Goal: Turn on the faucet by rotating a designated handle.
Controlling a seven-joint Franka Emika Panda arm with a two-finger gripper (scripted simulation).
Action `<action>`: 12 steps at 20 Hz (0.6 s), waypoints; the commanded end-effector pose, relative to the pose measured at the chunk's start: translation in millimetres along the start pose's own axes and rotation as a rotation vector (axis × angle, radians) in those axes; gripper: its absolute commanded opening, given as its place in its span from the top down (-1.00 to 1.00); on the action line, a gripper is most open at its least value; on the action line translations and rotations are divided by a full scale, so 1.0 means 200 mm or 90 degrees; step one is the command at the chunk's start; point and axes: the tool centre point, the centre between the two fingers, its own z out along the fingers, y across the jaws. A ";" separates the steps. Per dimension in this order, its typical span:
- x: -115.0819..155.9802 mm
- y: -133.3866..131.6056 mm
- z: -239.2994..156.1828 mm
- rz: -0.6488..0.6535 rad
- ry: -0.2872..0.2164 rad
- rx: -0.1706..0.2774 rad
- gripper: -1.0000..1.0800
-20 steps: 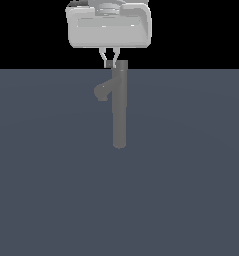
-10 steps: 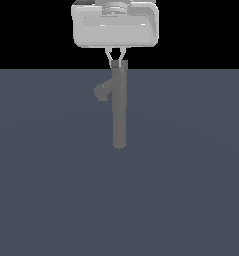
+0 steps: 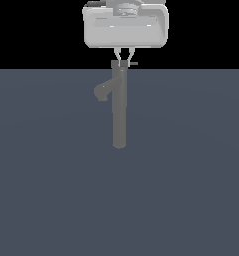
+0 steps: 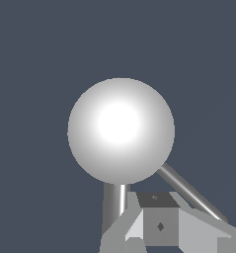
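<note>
Toward the exterior view's left, the short curved spout (image 3: 102, 92) branches off the faucet (image 3: 119, 107), a tall slim grey column standing upright on the flat blue-grey floor (image 3: 41, 175) near the middle of the scene. Directly above the column's cap hangs my gripper (image 3: 124, 59), its two thin pale fingers (image 3: 116, 54) pointing down and drawn close together at the cap, though I cannot tell whether they are pinching anything. Just to the exterior view's right of my fingertips, the handle (image 3: 134, 63) pokes out sideways from the cap as a thin short rod; in the wrist view it appears as a slim rod (image 4: 191, 192) slanting away from the cap's bright round top (image 4: 121, 131).
</note>
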 end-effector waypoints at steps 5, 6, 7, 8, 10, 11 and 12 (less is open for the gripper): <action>0.15 0.12 0.00 0.017 0.013 -0.002 1.00; 0.17 0.13 0.00 0.019 0.013 -0.002 1.00; 0.18 0.15 0.00 0.021 0.014 -0.003 1.00; 0.20 0.16 -0.01 0.022 0.014 -0.003 1.00; 0.23 0.19 -0.01 0.026 0.016 -0.003 1.00; 0.25 0.20 -0.01 0.028 0.016 -0.003 1.00; 0.25 0.20 -0.01 0.028 0.016 -0.003 1.00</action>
